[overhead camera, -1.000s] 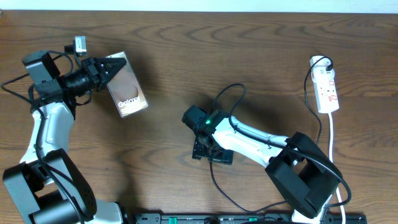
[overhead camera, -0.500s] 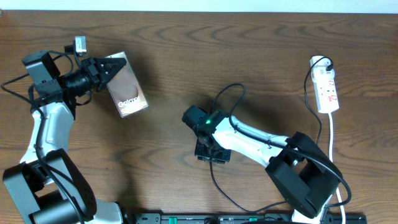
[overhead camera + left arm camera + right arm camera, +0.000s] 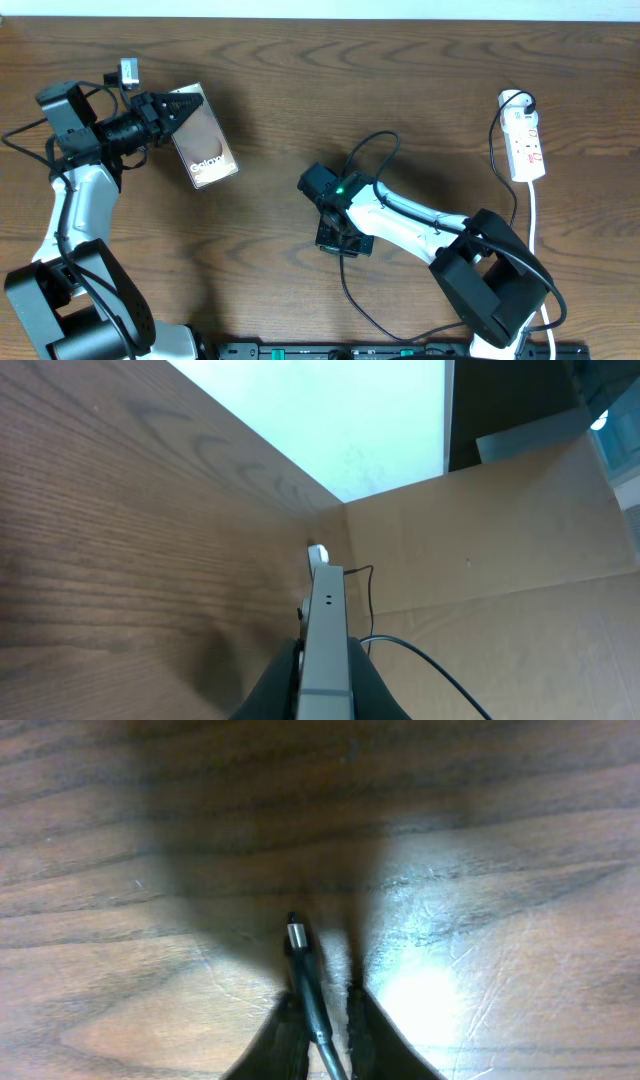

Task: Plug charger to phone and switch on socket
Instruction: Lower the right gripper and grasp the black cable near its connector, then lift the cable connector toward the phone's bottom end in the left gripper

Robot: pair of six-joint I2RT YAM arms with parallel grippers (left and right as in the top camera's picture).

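Firmly gripped.
Light glossy rectangular phone is clamped by left gripper near far-left corner; thin black charger is pinched by right gripper.

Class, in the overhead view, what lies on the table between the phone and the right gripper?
Nothing: the overhead view shows only bare wooden table between the phone and the right gripper.

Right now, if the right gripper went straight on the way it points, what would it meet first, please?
Probably the wooden table: the right gripper, holding the charger, points at bare wood, though its height is unclear.
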